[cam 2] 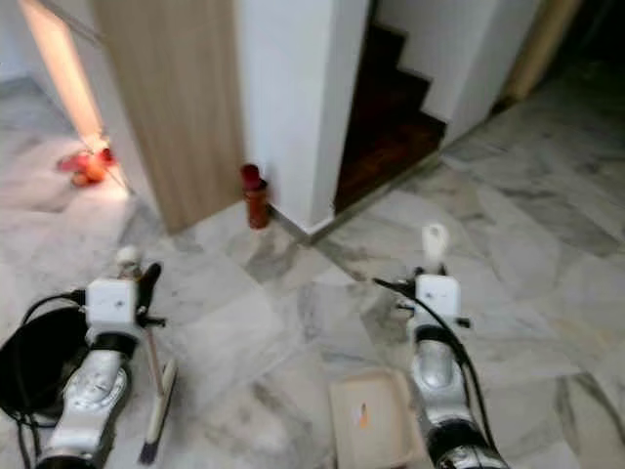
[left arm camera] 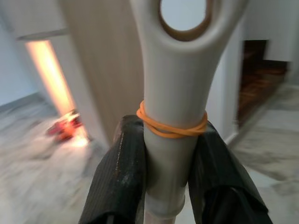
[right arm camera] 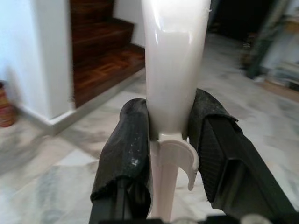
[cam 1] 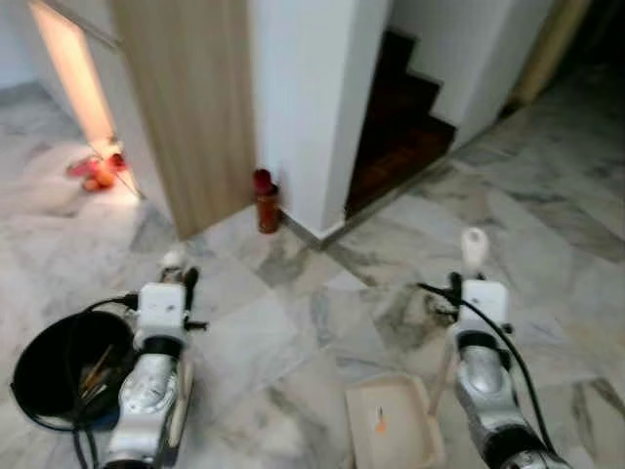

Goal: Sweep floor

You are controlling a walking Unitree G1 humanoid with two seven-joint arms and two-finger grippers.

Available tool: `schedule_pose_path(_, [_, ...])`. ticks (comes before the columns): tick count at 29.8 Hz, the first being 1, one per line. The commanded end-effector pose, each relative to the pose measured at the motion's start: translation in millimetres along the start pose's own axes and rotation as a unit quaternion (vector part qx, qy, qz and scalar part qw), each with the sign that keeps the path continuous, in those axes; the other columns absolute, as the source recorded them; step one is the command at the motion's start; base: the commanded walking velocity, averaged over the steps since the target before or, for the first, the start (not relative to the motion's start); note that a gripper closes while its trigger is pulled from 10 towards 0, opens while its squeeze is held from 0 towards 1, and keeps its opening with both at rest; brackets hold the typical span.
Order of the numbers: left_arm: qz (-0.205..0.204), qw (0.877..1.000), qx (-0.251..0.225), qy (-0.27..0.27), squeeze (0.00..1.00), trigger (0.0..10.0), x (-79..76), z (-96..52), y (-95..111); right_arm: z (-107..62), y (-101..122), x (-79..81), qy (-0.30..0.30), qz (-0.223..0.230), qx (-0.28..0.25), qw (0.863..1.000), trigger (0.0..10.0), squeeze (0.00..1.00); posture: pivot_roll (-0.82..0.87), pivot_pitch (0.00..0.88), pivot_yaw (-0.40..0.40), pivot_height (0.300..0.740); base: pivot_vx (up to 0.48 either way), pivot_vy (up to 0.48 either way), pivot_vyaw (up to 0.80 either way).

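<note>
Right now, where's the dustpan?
The dustpan sits on the marble floor low in the head views, just inside the right arm, its handle clamped in the right gripper.

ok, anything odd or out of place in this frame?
Mostly fine. A red bottle stands on the floor at the wall corner, and red clutter lies by the lit doorway. Both end effectors grip their handles squarely.

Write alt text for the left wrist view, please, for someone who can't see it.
Two black pincer fingers clamp a cream broom handle that has an orange rubber band around it and a hanging hole at its top. Behind, blurred, are a wooden door, marble floor and dark stairs.
</note>
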State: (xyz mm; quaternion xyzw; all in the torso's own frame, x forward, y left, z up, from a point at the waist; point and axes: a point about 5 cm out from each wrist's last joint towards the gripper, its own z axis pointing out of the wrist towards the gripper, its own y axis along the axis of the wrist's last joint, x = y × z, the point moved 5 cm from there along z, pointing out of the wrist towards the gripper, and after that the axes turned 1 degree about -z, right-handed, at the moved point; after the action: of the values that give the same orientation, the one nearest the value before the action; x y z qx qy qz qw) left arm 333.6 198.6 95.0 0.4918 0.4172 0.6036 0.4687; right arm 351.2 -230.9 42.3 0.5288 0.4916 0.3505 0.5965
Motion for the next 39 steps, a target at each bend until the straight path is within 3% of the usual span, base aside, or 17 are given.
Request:
schedule_pose_path(1, [-0.001, 1.0, -0.016, 0.0, 0.0, 10.0, -0.4, 2.3, 6.6, 5.7, 14.2, 3.7, 0.004, 0.004, -0.024, 1.0, 10.0, 0.0, 0.08, 0.0, -0.036, 0.74, 0.0, 0.0, -0.8])
schedule_pose_path(13, [0.002, 1.0, -0.017, -0.005, 0.0, 10.0, -0.5, 3.8, 6.5, 5.5, 14.6, 6.4, 0.005, 0.005, -0.024, 1.0, 10.0, 0.0, 0.07, 0.0, -0.03, 0.74, 0.0, -0.192, -0.8])
schedule_pose_path(32, [0.001, 1.0, -0.008, -0.02, 0.0, 10.0, 5.2, 5.7, 1.4, 1.4, 10.6, 16.7, 0.009, 0.015, -0.017, 1.0, 10.0, 0.0, 0.08, 0.0, -0.002, 0.74, 0.0, 0.0, -0.79])
schedule_pose_path(39, [-0.024, 0.999, -0.003, -0.025, 0.0, 10.0, 2.9, 5.5, -0.6, 0.7, 8.9, 16.0, 0.005, 0.024, -0.013, 1.0, 10.0, 0.0, 0.08, 0.0, 0.001, 0.74, 0.0, 0.0, -0.79])
